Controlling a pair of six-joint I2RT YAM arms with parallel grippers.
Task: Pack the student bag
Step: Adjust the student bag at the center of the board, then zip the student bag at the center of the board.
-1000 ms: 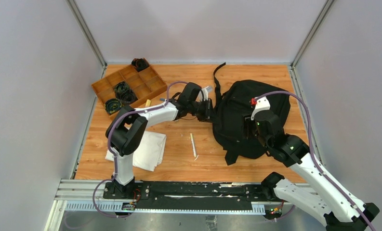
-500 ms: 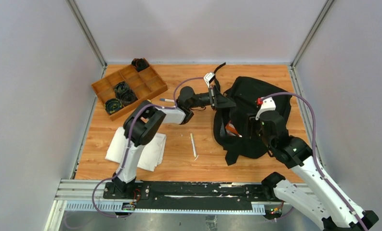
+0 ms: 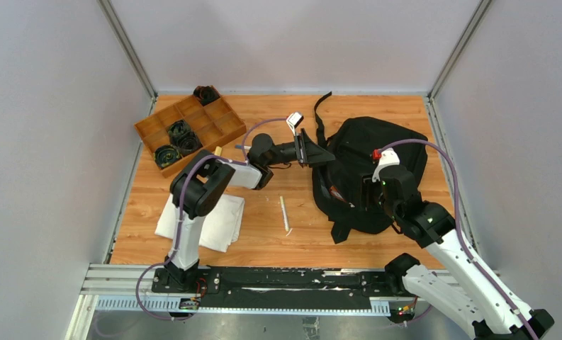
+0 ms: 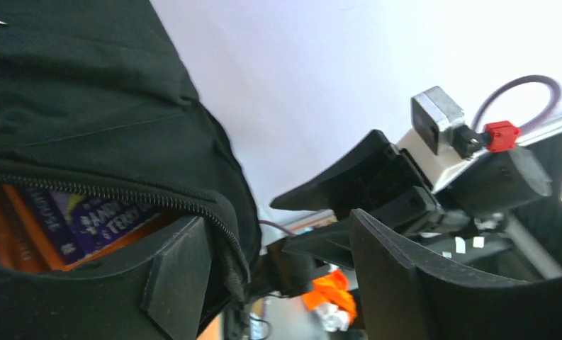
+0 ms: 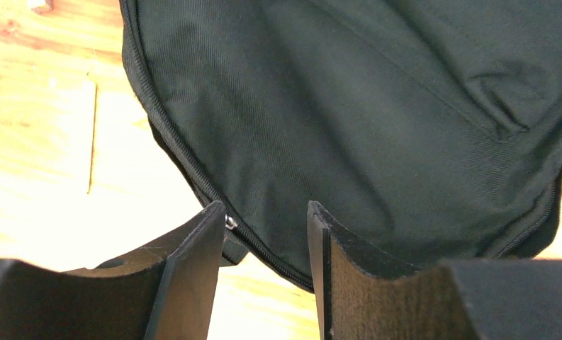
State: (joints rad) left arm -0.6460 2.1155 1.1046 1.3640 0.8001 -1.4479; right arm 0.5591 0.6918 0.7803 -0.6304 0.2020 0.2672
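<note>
Cloth (image 3: 214, 223), pen (image 3: 284, 214) and wooden tray (image 3: 221, 113) lay beside the soft black student bag (image 3: 400, 138). Left gripper (image 3: 319, 156) gaped at its zip (image 4: 122, 195); right gripper (image 5: 267, 216) hung half-open, empty.

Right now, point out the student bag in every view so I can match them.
Top external: student bag right of centre, beneath the right arm.
Left wrist: upper left, its zipper open.
Right wrist: fills the top and middle.
Shared landmark: the red plug, over the bag from above, far right in the left wrist view; absent from the right wrist view.
</note>
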